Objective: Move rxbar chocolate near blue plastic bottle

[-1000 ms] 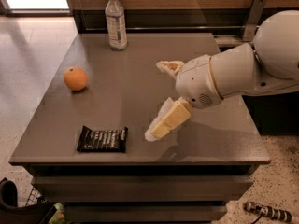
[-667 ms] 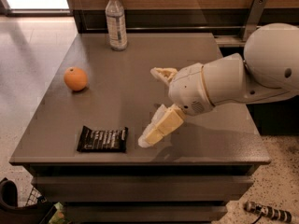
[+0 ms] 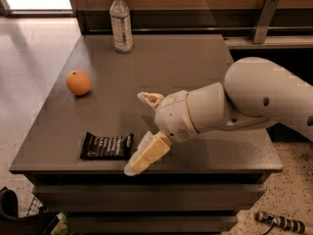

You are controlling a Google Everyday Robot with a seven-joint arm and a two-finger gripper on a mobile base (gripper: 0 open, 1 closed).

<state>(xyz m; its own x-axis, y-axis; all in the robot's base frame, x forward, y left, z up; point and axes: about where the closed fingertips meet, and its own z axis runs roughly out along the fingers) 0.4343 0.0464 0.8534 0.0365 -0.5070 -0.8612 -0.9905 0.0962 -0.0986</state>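
Observation:
The rxbar chocolate (image 3: 106, 146), a flat black wrapper with white lettering, lies near the front left edge of the grey table (image 3: 176, 67). The blue plastic bottle (image 3: 121, 22), clear with a white cap, stands upright at the table's back, far from the bar. My gripper (image 3: 141, 131) hangs just to the right of the bar, open and empty. One cream finger (image 3: 146, 154) points down at the front edge beside the bar's right end. The other finger (image 3: 149, 99) sits higher and farther back.
An orange fruit (image 3: 78, 82) sits on the left side of the table, between bar and bottle. My white arm (image 3: 254, 102) reaches in from the right. A dark wall ledge (image 3: 195, 23) runs behind the table. A floor drop lies past the front and left edges.
My gripper has moved left and toward the front edge, closing in on the bar's right end. The bar, orange and bottle have not moved.

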